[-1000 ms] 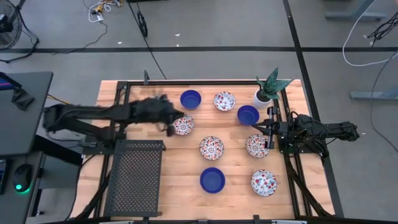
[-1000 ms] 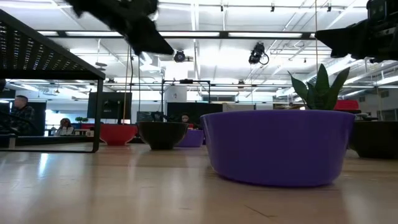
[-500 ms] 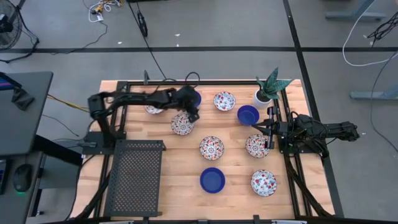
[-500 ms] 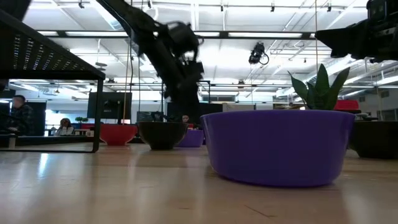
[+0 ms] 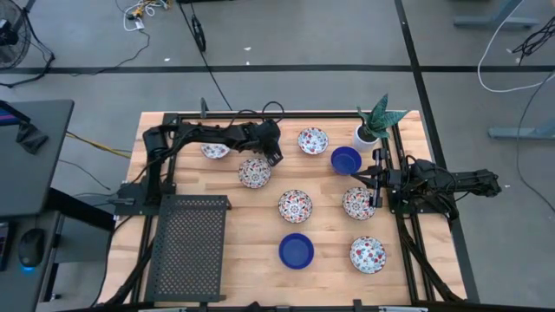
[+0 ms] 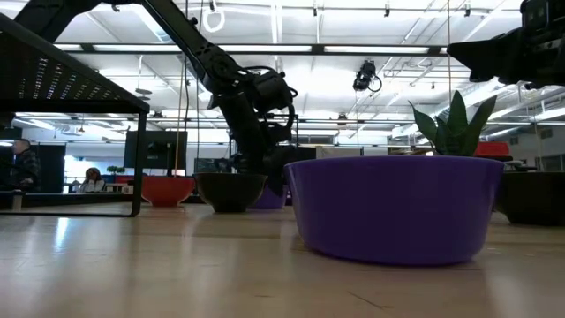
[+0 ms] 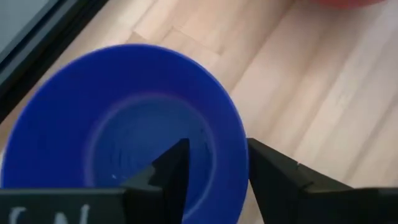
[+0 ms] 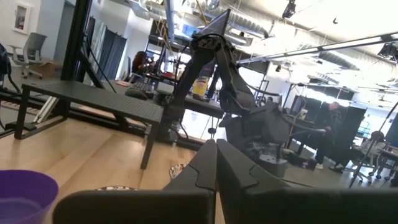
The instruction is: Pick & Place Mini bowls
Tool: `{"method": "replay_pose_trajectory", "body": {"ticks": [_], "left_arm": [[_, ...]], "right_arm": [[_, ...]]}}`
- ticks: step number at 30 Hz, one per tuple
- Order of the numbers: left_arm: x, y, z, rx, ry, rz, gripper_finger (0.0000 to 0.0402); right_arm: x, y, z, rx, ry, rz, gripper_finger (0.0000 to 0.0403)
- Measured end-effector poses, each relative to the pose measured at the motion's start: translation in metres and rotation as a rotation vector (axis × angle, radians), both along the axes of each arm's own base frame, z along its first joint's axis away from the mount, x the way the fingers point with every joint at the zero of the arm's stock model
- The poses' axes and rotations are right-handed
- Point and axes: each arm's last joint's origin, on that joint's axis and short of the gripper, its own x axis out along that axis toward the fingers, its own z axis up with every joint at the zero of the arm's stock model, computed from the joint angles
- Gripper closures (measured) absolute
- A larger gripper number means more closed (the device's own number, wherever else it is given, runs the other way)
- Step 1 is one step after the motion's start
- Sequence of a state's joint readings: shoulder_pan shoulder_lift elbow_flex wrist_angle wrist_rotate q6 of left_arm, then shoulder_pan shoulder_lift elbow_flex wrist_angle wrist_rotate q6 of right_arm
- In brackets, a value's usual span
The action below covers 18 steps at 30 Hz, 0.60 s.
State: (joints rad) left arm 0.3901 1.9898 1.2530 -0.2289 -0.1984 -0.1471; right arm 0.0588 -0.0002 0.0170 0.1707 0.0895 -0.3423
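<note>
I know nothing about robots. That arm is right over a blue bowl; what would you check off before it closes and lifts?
1. Left gripper lined up with the blue bowl: ok, one finger sits inside the bowl and one outside its rim.
2. Fingers open enough to take the rim: ok, a gap shows between them.
3. Rim actually seated between the fingers: cannot tell, depth is unclear.
4. Neighbouring patterned bowl clear of the gripper: ok, it sits apart on the table.
5. Right gripper out of the way: ok, parked at the table's right edge, fingers together.
6. Drop-off spot ready: cannot tell, none is marked.
</note>
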Motion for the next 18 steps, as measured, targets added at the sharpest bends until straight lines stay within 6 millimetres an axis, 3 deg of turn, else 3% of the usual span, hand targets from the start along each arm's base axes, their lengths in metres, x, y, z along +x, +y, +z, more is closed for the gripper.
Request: {"method": "replay_pose_trajectory", "body": {"ticks": [18], "left_arm": [[0.011,-0.02,0.003,0.069,-0.016,-0.02,0.0335]], "right_arm": [[0.0,0.0,0.0,0.0,0.0,0.0,0.0394]]}}
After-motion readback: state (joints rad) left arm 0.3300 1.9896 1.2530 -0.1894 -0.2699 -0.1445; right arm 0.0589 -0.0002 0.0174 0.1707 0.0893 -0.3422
